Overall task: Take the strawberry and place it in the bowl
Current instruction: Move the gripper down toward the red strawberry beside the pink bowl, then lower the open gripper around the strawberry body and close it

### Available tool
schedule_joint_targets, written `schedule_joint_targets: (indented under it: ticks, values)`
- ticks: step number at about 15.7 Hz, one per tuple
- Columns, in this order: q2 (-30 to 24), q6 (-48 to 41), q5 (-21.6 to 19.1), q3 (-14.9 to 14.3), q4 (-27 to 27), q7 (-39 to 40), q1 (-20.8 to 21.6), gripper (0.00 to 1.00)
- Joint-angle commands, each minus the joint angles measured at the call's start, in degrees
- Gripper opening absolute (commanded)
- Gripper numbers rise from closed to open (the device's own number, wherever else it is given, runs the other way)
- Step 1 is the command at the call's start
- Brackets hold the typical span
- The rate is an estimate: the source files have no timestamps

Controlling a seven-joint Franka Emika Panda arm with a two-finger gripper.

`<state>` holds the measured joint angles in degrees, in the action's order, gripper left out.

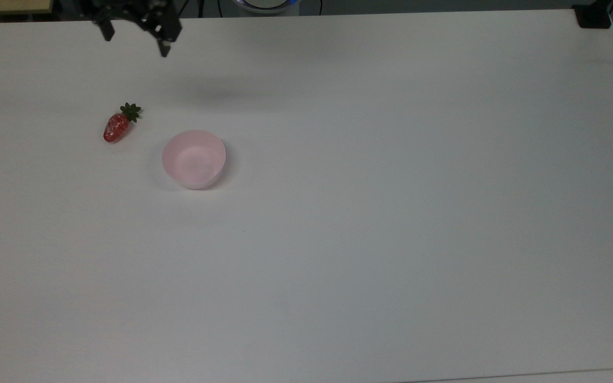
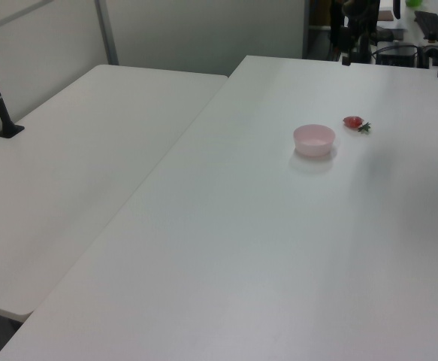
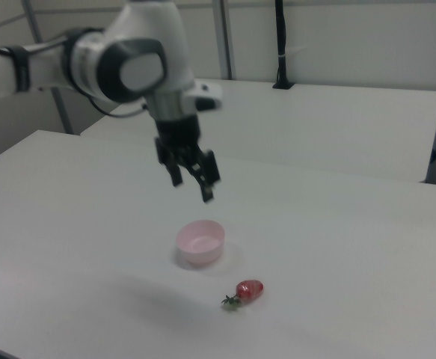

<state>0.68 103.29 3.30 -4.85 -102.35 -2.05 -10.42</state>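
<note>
Red and glossy, the strawberry lay near the bowl, away from the desk's edges, so the empty, wide-open hand (high above) needed to descend straddling its narrow width.

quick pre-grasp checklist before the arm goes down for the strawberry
1. Gripper open: ok, fingers spread.
2. Gripper empty: ok.
3. Strawberry free on the table, apart from the bowl: ok.
4. Bowl upright and empty: ok.
5. Gripper above the strawberry: not ok; in the top view it sits nearer the table's far edge.
6. Fingers lined up across the strawberry's narrow side: cannot tell.
</note>
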Motion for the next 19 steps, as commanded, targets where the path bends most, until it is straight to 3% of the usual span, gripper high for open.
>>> schedule_joint_targets:
  ticks: [1, 3, 7, 19]
  values:
    - [2.1, 12.9, 1.1, 0.0, -9.4, 0.5, -3.5, 1.0]
    - [5.5, 20.3, 1.0, -0.3, -11.9, -1.0, -4.5, 1.0]
    - [10.6, 25.4, 1.0, -1.0, -11.6, -6.2, -4.4, 1.0]
    - [17.2, 28.2, 2.5, -3.5, -11.8, -5.3, -6.1, 0.96]
